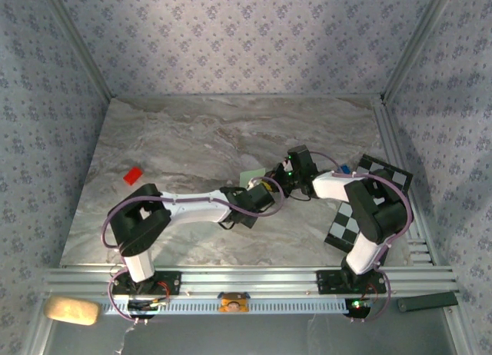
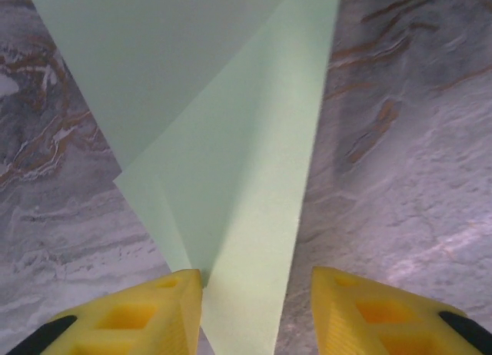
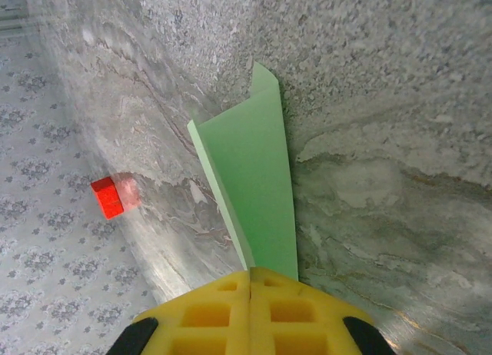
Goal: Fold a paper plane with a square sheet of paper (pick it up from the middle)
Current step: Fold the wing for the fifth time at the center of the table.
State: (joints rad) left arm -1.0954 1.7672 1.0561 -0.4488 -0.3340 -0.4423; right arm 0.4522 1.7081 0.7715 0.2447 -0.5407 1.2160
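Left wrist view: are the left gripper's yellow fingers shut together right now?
No, the left gripper has its fingers apart, and the green paper lies in the gap between them.

Board (image 1: pixel 344 226) right of paper plane (image 1: pixel 250 175)

No writing, number, brand or label can be read anywhere; the folded green paper (image 2: pixel 231 140) is plain on the faces that show; the checkered board (image 1: pixel 342 226) at the near right carries black and white squares, with no characters; the red block (image 1: pixel 133 175) on the left looks unmarked, though it is too small to be sure.
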